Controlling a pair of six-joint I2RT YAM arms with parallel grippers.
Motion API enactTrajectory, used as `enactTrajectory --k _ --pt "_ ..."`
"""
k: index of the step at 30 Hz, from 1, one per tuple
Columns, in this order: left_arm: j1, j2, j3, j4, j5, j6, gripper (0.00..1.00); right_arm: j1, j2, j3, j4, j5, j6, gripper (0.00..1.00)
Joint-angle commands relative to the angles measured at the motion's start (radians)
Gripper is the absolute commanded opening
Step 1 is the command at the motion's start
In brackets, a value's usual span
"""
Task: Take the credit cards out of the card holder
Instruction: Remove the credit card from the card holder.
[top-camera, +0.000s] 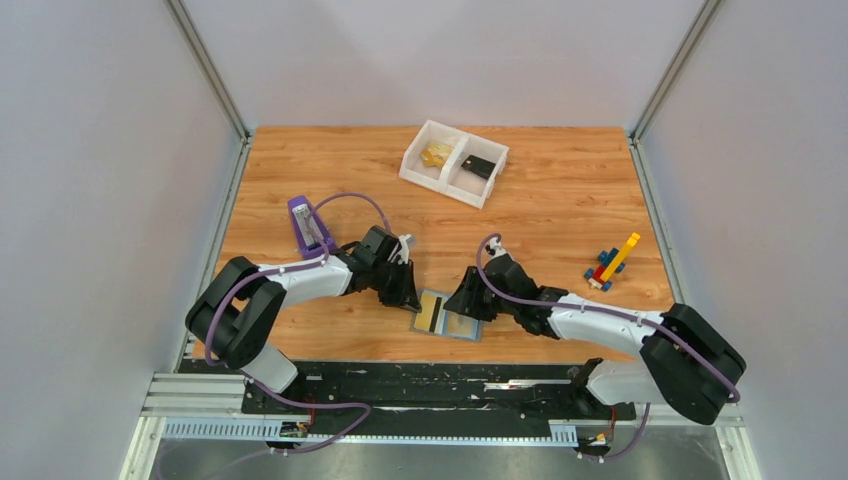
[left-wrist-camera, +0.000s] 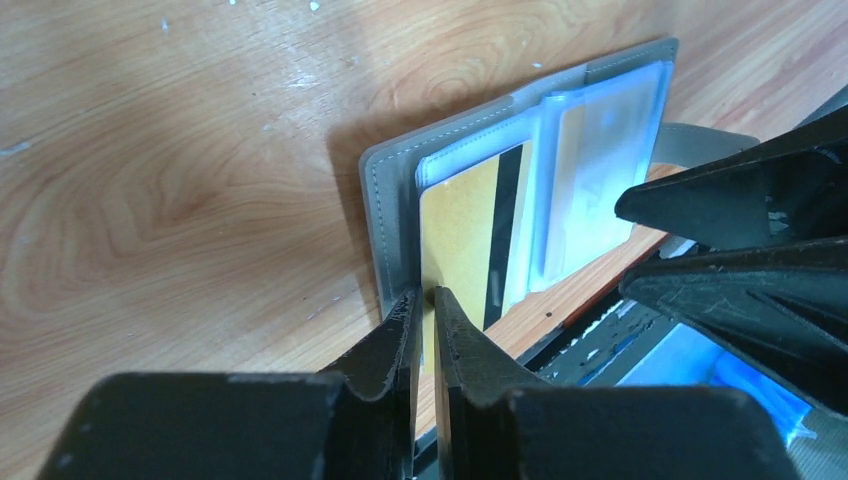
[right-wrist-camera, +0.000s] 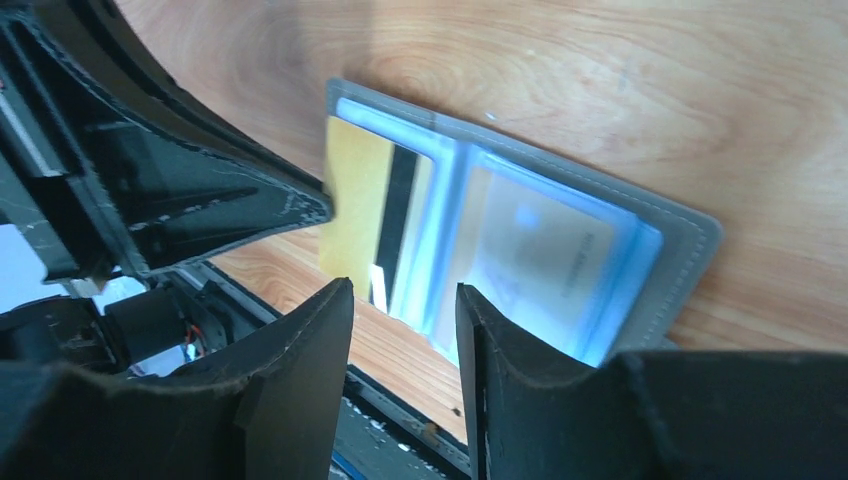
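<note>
The grey card holder (top-camera: 462, 327) lies open on the wood near the front edge, its clear sleeves facing up. A gold credit card (top-camera: 430, 312) with a black stripe sticks partway out of the left panel. My left gripper (top-camera: 408, 293) is shut on the edge of that credit card (left-wrist-camera: 460, 230), its narrow tips (left-wrist-camera: 425, 297) pinching it beside the holder's grey border (left-wrist-camera: 385, 200). My right gripper (top-camera: 468, 300) is open (right-wrist-camera: 405, 290) over the near edge of the card holder (right-wrist-camera: 560, 250). One of its fingers (right-wrist-camera: 500, 340) lies over the right sleeve; contact cannot be told.
A white two-compartment tray (top-camera: 440, 184) stands at the back, holding a gold item (top-camera: 436, 154) and a black piece (top-camera: 480, 166). A purple object (top-camera: 308, 225) sits by the left arm. A toy-brick build (top-camera: 612, 262) lies at right. The black rail (top-camera: 430, 380) runs just in front of the holder.
</note>
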Motion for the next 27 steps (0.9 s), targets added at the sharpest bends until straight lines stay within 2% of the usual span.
enactTrajectory --k 1,10,14,22,27 --pt "0.003 -0.006 -0.009 0.041 0.033 -0.008 0.14 0.012 0.047 0.064 0.073 -0.046 0.031 0.43" --pt "0.016 -0.018 -0.016 0.010 0.016 0.010 0.05 0.026 0.227 0.130 0.117 -0.072 0.051 0.42" --pt "0.032 -0.026 -0.026 0.014 0.029 0.008 0.03 0.028 0.275 0.136 0.129 -0.082 0.065 0.42" --pt "0.044 -0.020 -0.035 0.015 0.045 0.000 0.06 0.038 0.299 0.144 0.134 -0.081 0.073 0.42" --pt "0.061 -0.019 -0.061 0.084 0.147 -0.035 0.00 0.038 0.303 0.152 0.122 -0.075 0.091 0.42"
